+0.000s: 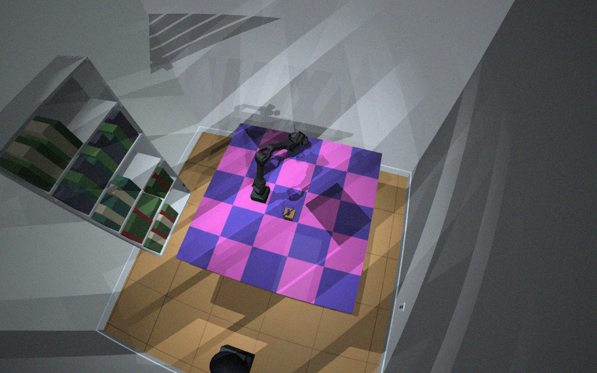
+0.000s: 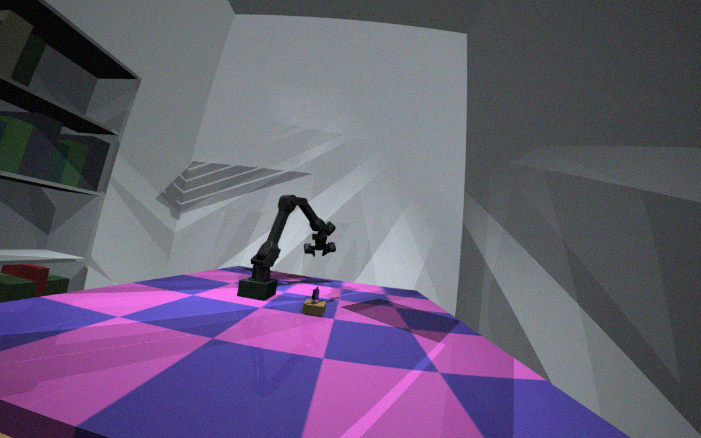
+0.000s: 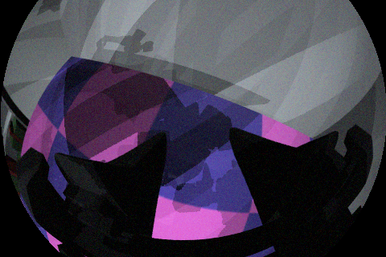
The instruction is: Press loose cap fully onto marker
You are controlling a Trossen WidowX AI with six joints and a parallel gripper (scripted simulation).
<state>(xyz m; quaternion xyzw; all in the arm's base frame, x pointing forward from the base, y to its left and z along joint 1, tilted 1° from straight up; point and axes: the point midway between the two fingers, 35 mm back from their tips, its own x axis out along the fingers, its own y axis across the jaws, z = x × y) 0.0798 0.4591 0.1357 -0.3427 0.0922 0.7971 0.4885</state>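
Observation:
The tan holder block [image 1: 289,214] [image 2: 314,309] sits on the table, with the dark purple marker [image 1: 288,211] [image 2: 314,295] upright in it. The cap [image 1: 292,197] is a tiny purple thing, hard to make out in the arm's shadow, a little behind the holder. I cannot make it out in the exterior view or in the wrist view. My gripper [image 2: 319,255] [image 3: 198,136] is open and empty, its fingers apart and pointing down. It hangs high above the table, beyond the holder toward the back wall. In the top view the fingertips cannot be told apart.
The arm's base [image 1: 259,194] [image 2: 257,289] stands left of the holder on the pink and blue checkered table [image 1: 263,269] [image 2: 244,381]. A bookshelf [image 1: 17,111] [image 2: 31,254] stands to the left. A black object [image 1: 231,361] is at the bottom of the top view. Shadows cross the table.

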